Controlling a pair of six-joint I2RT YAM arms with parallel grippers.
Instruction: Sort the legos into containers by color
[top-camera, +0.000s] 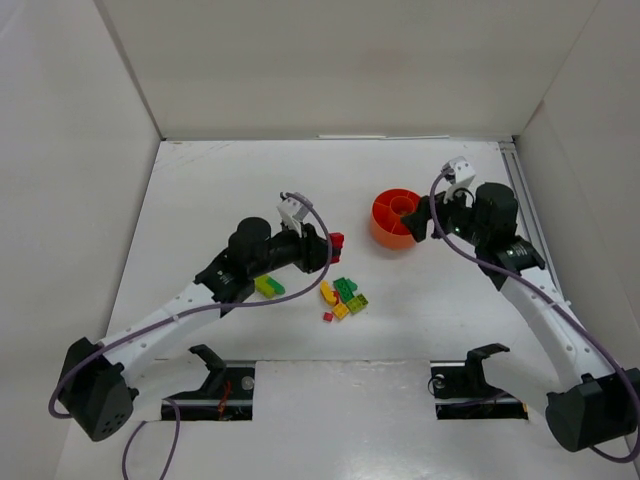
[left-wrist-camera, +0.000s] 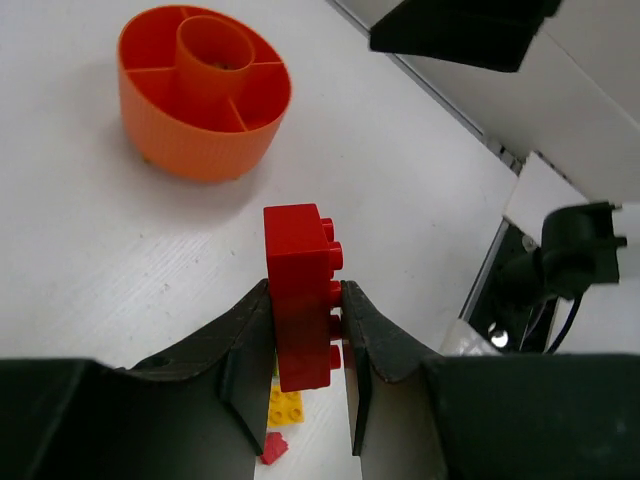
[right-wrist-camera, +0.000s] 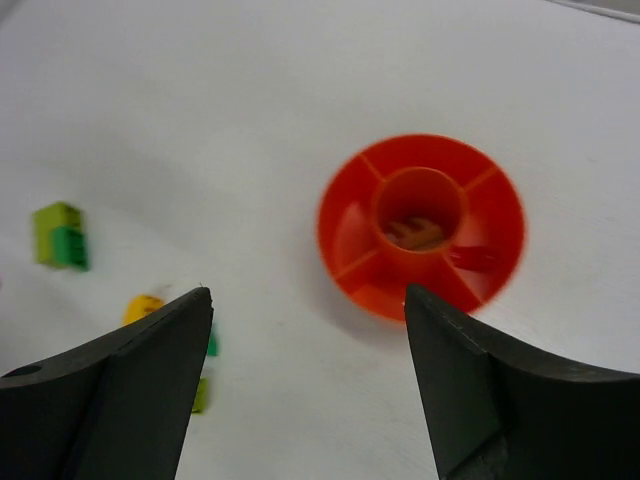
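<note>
1. One red brick (left-wrist-camera: 300, 290) is in hand. The left pincer (left-wrist-camera: 305, 300) is closed onto its two broad sides, with the studs facing sideways and the top end poking past the fingertips. From above, it hangs between the loose cluster and the orange dish (top-camera: 385, 236), near the dish but not over it.
2. Little appears to be sorted so far. The right wrist view is blurred, but it shows a brownish piece (right-wrist-camera: 415, 232) in the dish's central cup and something red (right-wrist-camera: 470, 258) in a compartment beside it. The other compartments look bare, though I cannot be sure.
3. Several legos lie unsorted on the table (top-camera: 200, 190). A yellow curved piece (top-camera: 327, 292), two green bricks (top-camera: 346, 288), a lime brick (top-camera: 357, 302), a yellow brick (top-camera: 340, 311) and two tiny red pieces (top-camera: 328, 317) sit close together. A lime brick and a green brick (top-camera: 268, 287) lie apart from them, beside the left forearm.
4. The right pincer (right-wrist-camera: 305, 300) is spread wide and holds nothing. It sits just beside the dish's right side and points across it.
5. By my estimate the sort is in its early part. The held brick belongs in the compartment that seems to have red in it. After that, about nine pieces on the table are left to sort by colour.
</note>
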